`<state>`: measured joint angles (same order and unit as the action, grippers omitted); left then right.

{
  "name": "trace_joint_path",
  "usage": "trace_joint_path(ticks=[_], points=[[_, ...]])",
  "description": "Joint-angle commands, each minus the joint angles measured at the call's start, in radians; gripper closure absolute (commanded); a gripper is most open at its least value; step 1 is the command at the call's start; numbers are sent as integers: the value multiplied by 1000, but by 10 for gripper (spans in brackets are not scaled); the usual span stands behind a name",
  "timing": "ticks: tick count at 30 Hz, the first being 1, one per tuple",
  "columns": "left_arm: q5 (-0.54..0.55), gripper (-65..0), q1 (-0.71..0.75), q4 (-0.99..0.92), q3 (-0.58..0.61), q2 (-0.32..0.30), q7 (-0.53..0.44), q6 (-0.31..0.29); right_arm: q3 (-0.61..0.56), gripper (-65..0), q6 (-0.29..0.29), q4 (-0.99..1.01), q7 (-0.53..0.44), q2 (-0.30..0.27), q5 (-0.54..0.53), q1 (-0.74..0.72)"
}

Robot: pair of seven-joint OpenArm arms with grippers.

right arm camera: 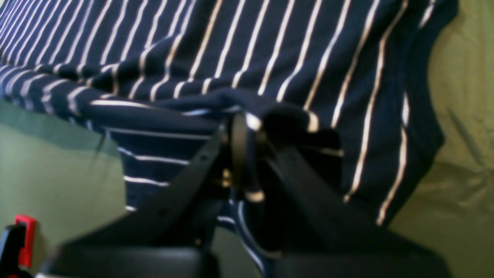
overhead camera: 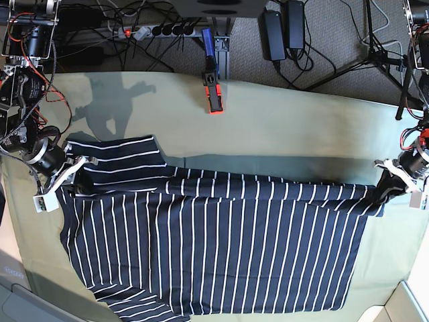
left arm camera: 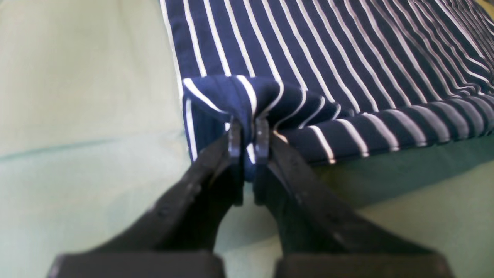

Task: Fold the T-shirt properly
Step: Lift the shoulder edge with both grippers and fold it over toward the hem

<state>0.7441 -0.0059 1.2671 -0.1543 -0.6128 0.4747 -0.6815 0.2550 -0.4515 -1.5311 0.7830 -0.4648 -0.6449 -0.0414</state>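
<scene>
Your dark navy, white-striped cloth T-shirt (overhead camera: 214,248) lies spread across the olive-green covered worktop (overhead camera: 281,127), its far edge lifted. Your left end effector (left arm camera: 247,133) (at 3 o'clock in the base view) is clamped on a bunched corner, and your right end effector (right arm camera: 249,133) at 9 o'clock is pinched on the opposite end.

No readable text, label, brand, number or sign shows in any of the three views. The T-shirt (overhead camera: 214,255) carries only thin white stripes (no print or tag that can be made out), and the power strip (overhead camera: 161,30) beyond the table is too small to read any marking on.
</scene>
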Motion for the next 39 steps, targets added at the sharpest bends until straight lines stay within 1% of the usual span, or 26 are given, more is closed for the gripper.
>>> trace_joint_path(ticks=[1,7,10,13,15,18,20,22,26,29,32,35,36,37,38,39], points=[[14,0,-19,11,-9,-22,-22,-17,8,0,-21,-14,-23,-20,-6,-16],[18,0,-63,-2,-8,-16,-30,-17,7,0,-20,-14,-25,-19,-9,-37],[18,0,-109,-56,-8,-13,-36,-17,7,0,-20,-3,-26,-19,5,-82],[18,0,-160,-151,0,-10,-52,-17,-3,0,-20,42,-24,-19,9,-143],[19,0,-198,-215,23,-11,-56,-17,-26,0,-21,92,-10,-18,9,-196],[21,0,-247,-272,67,-10,-66,-17,-88,0,-21,170,48,-16,9,-282],[16,0,-265,-277,95,-11,-89,-17,-133,0,-21,212,55,-16,10,-326],[-16,0,-282,-277,118,-10,-105,-17,-173,0,-21,245,54,-16,12,-362],[-58,0,-306,-282,145,-4,-129,-17,-237,0,-20,309,19,-14,66,-428],[-68,0,-316,-299,156,3,-143,-17,-273,0,-20,359,-4,-12,89,-468],[-69,0,-327,-325,156,9,-147,-17,-290,0,-20,406,-12,2,135,-500],[-68,0,-330,-332,156,14,-151,-17,-291,0,-20,455,-75,9,158,-515],[-69,-37,-330,-332,156,15,-150,-17,-291,0,-20,467,-111,9,166,-515],[-71,-96,-329,-332,156,14,-150,-17,-291,0,-20,476,-145,11,176,-515],[-77,-153,-329,-332,156,14,-150,-17,-291,-14,-20,485,-175,15,192,-515],[-82,-206,-329,-332,156,14,-150,-17,-291,-127,-20,491,-201,19,201,-515]])
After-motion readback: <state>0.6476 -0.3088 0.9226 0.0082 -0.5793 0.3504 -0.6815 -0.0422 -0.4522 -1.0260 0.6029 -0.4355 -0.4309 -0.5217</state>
